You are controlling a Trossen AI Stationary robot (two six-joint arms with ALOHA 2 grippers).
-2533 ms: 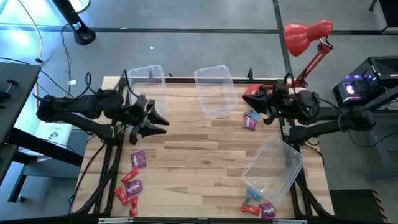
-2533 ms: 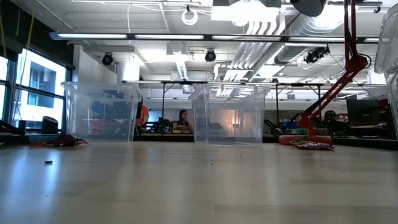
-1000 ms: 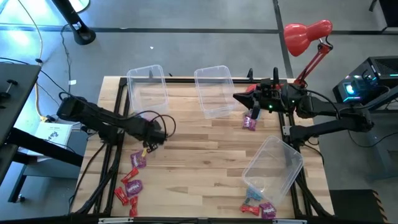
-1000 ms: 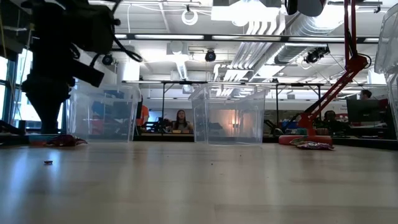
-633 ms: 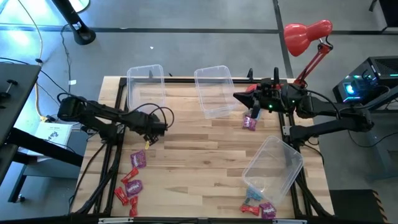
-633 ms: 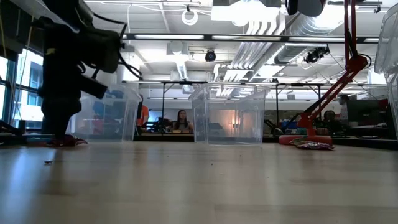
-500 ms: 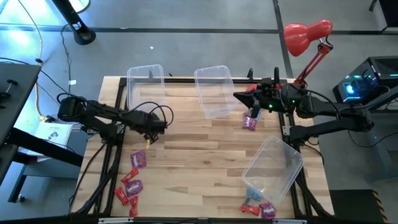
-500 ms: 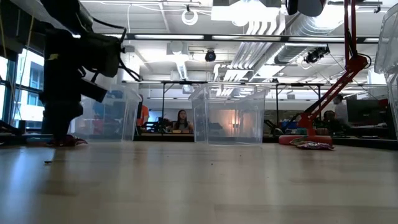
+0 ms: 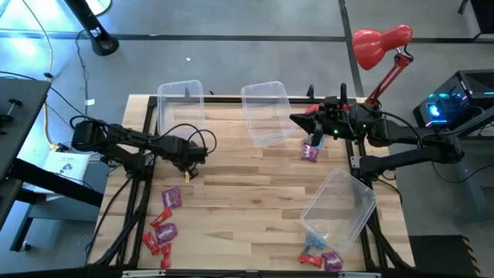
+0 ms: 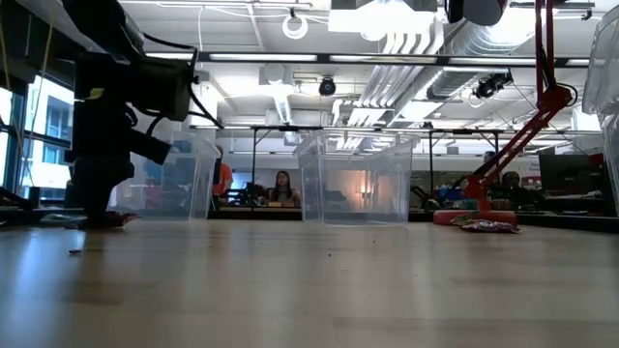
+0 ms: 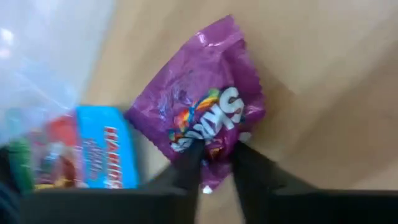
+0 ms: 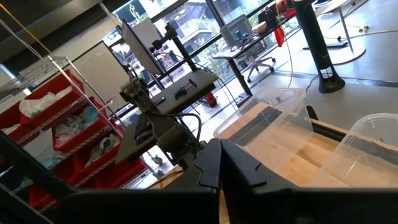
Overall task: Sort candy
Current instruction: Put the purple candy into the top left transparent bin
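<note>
My left gripper is low over the table's left half, fingers pointing down; in the low view it reaches the tabletop. Its wrist view shows it shut on a purple-magenta candy packet that lies flat on the wood, with a blue packet beside it. From above the gripper hides this packet. My right gripper hangs shut in the air by the middle bin, its fingers together. A purple packet lies on the table below the right arm. My left gripper pinches the purple packet between its two fingers at its crimped edge. It comes from above, pointing down. The packet lies flat on the wood and is not lifted.
Two clear bins stand upright at the far edge. A third bin stands askew at the near right, with candy spilled by it. More red and purple candy lies near left. A red lamp stands far right.
My left gripper, about half open high above the table 2.5 s ago, has come down to the table by the near-left candy and closed its fingers. Over the last second it has crept a little toward the far right, staying at table height. The loose candy has stayed put.
</note>
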